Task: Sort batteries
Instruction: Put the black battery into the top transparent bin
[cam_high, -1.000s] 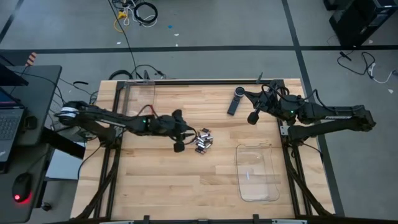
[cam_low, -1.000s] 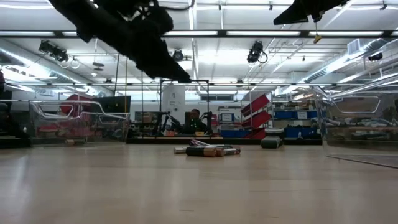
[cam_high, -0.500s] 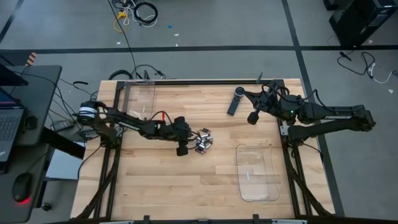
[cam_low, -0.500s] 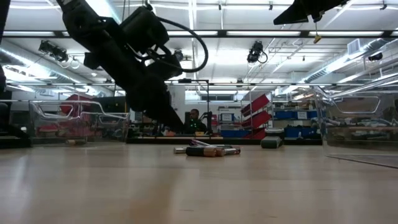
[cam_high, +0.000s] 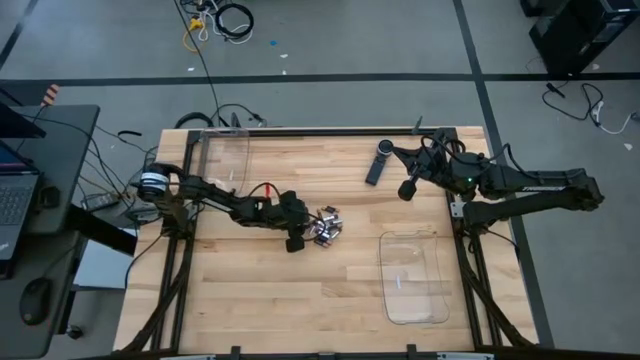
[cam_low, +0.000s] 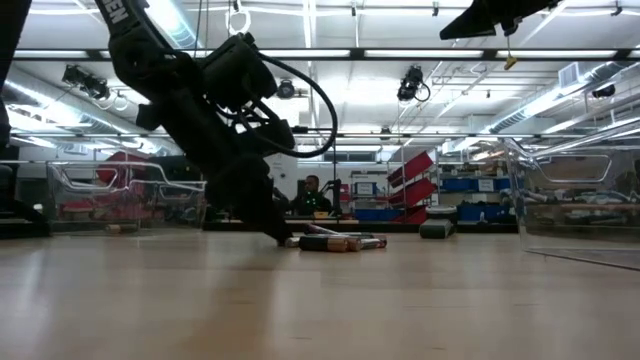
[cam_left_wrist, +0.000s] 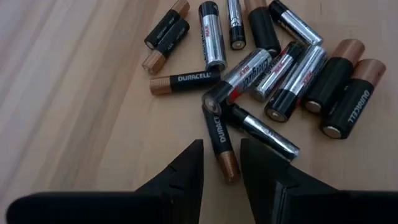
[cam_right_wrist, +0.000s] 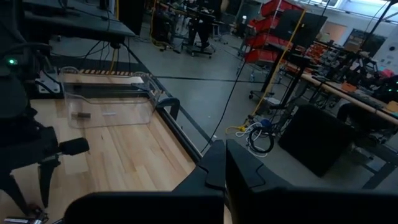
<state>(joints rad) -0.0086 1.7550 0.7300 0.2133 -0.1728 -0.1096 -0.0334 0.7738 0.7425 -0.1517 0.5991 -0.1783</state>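
Left gripper (cam_left_wrist: 221, 167) straddles copper-tipped battery (cam_left_wrist: 220, 140), lengthwise between fingers.

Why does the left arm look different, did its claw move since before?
Yes. In the low view the left gripper has dropped from high above to the table, beside the batteries.

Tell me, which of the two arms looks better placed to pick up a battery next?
The left. Its hand is right at the batteries, fingers open around a black-and-copper one at the pile's edge. The right hand hangs away near the table's far right side, beside the black remote-like device, fingers shut.
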